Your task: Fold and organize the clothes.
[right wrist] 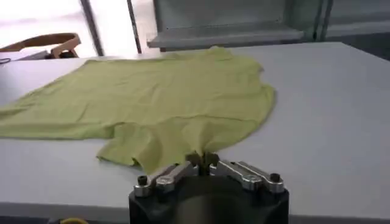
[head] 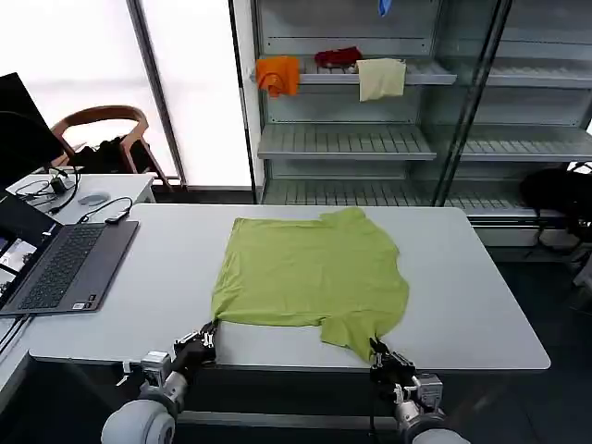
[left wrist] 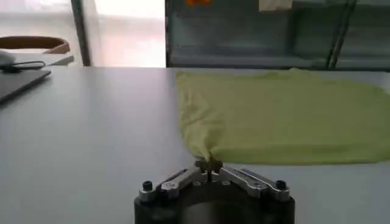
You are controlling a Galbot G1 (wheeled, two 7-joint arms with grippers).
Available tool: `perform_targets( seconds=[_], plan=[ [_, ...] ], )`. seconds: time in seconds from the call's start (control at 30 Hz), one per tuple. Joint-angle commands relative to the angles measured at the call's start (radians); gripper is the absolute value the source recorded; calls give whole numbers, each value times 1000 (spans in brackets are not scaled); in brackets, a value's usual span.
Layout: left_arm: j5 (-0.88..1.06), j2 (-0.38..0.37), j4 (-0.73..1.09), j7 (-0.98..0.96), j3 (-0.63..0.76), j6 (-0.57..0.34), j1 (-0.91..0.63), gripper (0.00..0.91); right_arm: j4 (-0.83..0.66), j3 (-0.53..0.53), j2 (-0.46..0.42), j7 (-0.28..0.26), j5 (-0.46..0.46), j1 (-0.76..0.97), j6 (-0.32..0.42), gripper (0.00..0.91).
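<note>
1. Left gripper [head: 205, 335] sitting at the near table edge, fingers pressed together on the near-left corner of the T-shirt [head: 310, 276]; same pinch seen in the left wrist view, left gripper [left wrist: 209, 165] clamping a bunched point of green T-shirt [left wrist: 286, 115]
2. Right gripper [head: 378, 350] sitting at the near edge too, further to the robot's right, fingers closed on the tip of the hanging sleeve flap; in the right wrist view right gripper [right wrist: 201, 159] pinching the T-shirt [right wrist: 164, 100] fabric just where the flap ends
3. Lying flat on the white table [head: 481, 296], lime-green T-shirt spread around the middle, collar end pointing toward the right edge, hem side running along the left, slight wrinkles across the body, near-right sleeve pulled out toward the robot
4. Resting on the table's left side, well apart from the shirt, open grey laptop [head: 65, 264] with cables near it
5. Standing behind the table, metal shelf rack [head: 344, 141] carrying an orange cloth [head: 278, 74], a red item [head: 338, 57] and a cream cloth [head: 381, 78] on an upper shelf
6. Standing at far left by the window, wooden chair [head: 100, 120]
</note>
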Motion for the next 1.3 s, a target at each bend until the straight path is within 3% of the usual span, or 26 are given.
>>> perform_targets(
  seconds=[0.03, 0.57, 0.83, 1.3],
  plan=[
    [-15, -3, -20, 6, -15, -12, -28, 0, 16, 3, 4, 12, 0, 14, 15, 0],
    [-14, -29, 44, 12, 3, 56, -230, 0, -59, 3, -9, 59, 5, 275, -18, 0],
    [9, -33, 134, -6, 18, 64, -343, 0, -203, -20, -5, 40, -1, 402, -18, 0],
    [53, -57, 269, -10, 46, 50, -407, 0, -417, -23, 20, 13, -22, 580, -16, 0]
  ],
)
